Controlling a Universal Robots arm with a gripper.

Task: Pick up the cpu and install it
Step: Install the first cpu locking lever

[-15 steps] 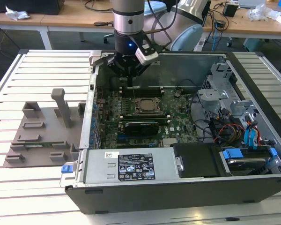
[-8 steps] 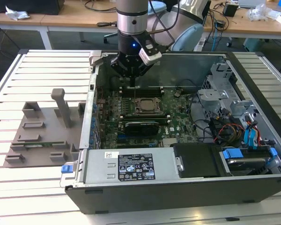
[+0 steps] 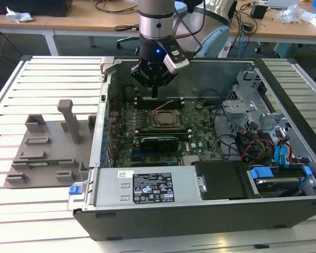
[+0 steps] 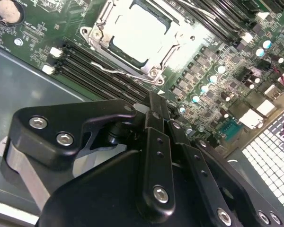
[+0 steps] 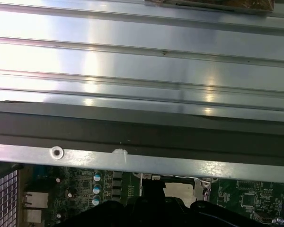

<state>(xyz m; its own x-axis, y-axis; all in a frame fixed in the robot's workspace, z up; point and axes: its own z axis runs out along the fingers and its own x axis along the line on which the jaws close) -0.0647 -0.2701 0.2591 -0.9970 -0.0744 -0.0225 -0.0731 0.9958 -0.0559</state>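
Inside the computer case (image 3: 284,113), the cpu (image 4: 137,33) lies just in front of the gripper (image 4: 156,101).

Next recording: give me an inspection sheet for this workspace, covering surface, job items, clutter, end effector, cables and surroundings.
Surface: ribbed metal table, with an open computer case lying on it.
Job's things: the cpu lies in the socket frame on the motherboard, frame open.
Clutter: grey fixture block on the table at the exterior view's left of the case.
End effector: the end effector hangs over the motherboard just behind the socket, fingers close together, nothing seen between them.
Cables: coloured wire bundle and blue connectors inside the case at the exterior view's right.
Surroundings: wooden desks behind, carrying cables and small items.
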